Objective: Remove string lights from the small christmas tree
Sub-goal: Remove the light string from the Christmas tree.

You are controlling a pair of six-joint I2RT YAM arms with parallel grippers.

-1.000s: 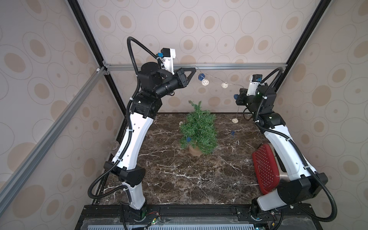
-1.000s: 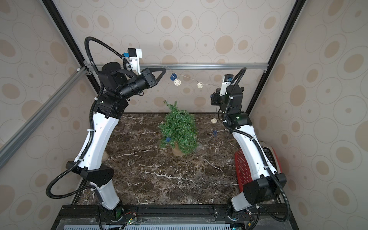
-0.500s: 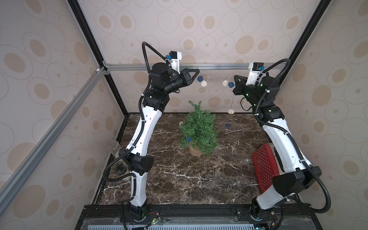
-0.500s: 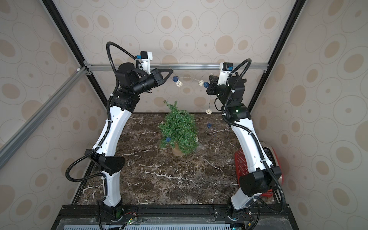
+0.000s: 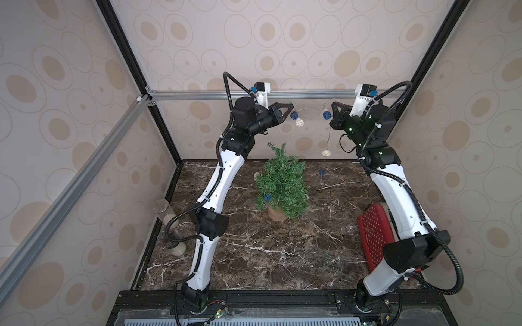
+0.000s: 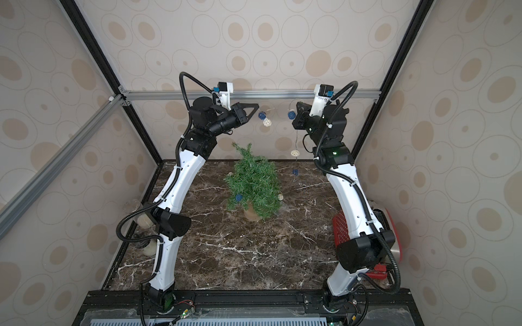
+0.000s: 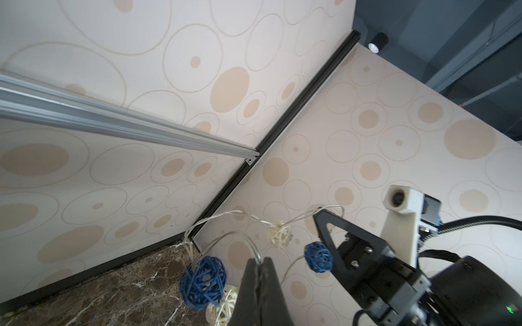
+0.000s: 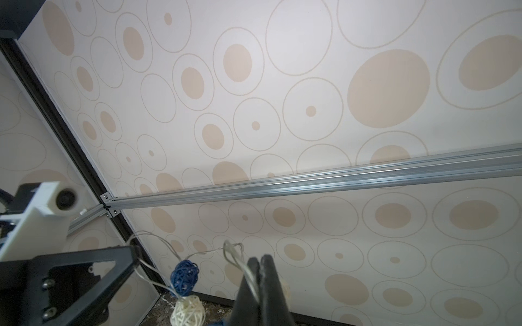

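The small christmas tree (image 5: 282,180) (image 6: 252,183) stands in its tan pot (image 5: 276,214) mid-table. The string lights (image 5: 299,122) (image 6: 267,122) hang high above it as a slack span of pale wire with blue and cream balls between my two grippers. From the right gripper a tail drops with a cream ball (image 5: 326,153) and a blue ball (image 5: 321,171). A blue ball (image 5: 267,197) still sits in the tree's lower branches. My left gripper (image 5: 291,105) (image 7: 260,261) is shut on the wire. My right gripper (image 5: 334,105) (image 8: 260,258) is shut on a wire loop.
A red perforated basket (image 5: 372,234) (image 6: 341,234) lies at the table's right edge under the right arm. Glass jars (image 5: 166,211) stand on the table near the left edge. An aluminium rail (image 5: 282,94) crosses the back wall just behind both grippers.
Both grippers have drawn closer together, the left moving toward the centre and the right rising and moving inward. The wire span between them has shortened and slackened, and the hanging tail has risen.
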